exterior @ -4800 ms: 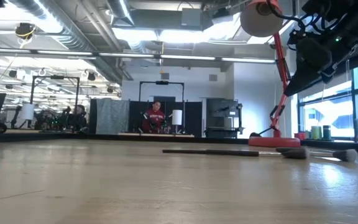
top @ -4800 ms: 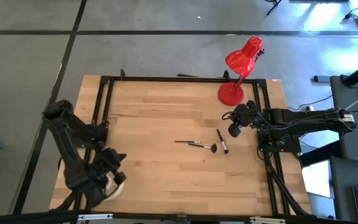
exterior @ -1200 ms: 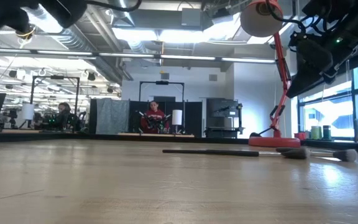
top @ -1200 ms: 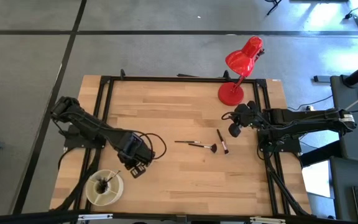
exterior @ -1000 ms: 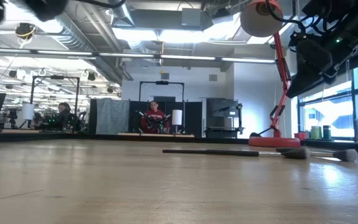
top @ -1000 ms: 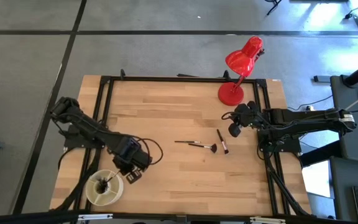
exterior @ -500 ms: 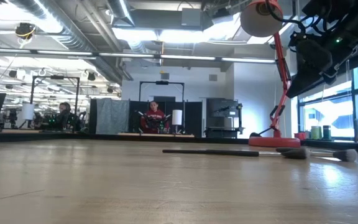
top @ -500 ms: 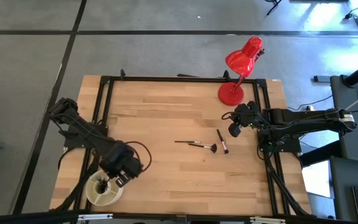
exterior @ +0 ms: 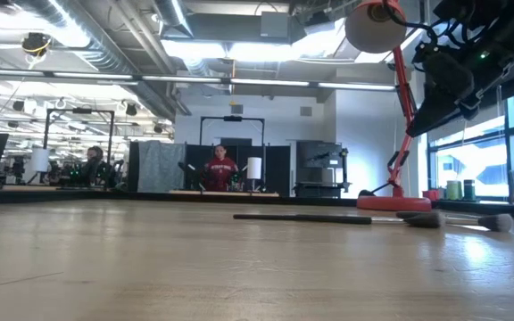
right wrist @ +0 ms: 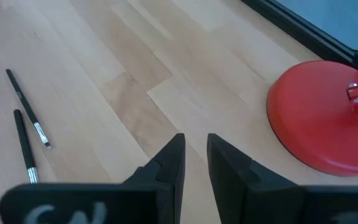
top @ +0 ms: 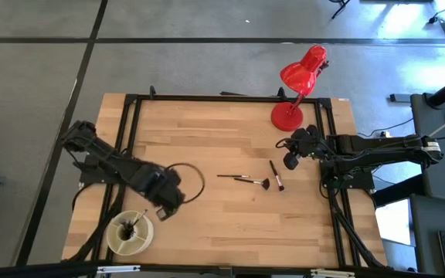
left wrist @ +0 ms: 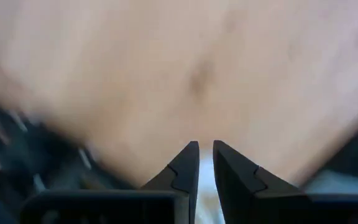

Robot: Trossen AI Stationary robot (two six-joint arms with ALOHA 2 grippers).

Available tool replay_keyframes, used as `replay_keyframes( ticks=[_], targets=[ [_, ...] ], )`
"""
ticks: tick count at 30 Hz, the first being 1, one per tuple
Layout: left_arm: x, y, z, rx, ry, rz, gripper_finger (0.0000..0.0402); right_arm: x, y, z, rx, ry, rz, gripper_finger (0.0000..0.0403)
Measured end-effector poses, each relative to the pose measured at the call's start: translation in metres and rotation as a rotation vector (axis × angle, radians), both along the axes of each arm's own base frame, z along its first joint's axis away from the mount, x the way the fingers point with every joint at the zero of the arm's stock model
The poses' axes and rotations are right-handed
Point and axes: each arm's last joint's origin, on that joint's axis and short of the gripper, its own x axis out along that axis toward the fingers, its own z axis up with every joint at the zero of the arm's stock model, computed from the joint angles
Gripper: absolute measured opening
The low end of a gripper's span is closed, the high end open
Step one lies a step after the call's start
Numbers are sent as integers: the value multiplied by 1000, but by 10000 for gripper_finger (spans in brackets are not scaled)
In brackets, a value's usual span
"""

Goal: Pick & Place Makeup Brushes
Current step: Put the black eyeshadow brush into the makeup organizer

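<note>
Wooden table carries three brushes between the narrowly parted, empty left gripper and right gripper, whose jaws likewise stand slightly apart.

Light wood table, black frame at edges. On it: three makeup brushes near ctr (two close together), red lamp at far-right corner, round holder near-left.

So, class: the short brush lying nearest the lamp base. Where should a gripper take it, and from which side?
Grip the short brush at mid-handle, coming straight down from above. It lies flat on the table, apart from the other two brushes, so the fingers should straddle its thin handle crosswise.
</note>
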Motion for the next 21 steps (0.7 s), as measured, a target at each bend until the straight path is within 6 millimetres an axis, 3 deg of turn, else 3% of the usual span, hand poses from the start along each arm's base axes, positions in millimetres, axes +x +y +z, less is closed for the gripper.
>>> replay_keyframes(
  ticks=[2,6,13,21],
  targets=[
    [6,9,-2,77,-49,-36,40,0,0,0,-6,0,5,69],
    [14,21,-24,-39,50,-44,18,0,0,0,-15,8,15,69],
    [4,26,-63,-159,264,33,2,0,0,0,-21,16,21,69],
    [-3,13,-68,-299,345,54,1,-1,0,-1,-3,20,3,69]
  ],
)
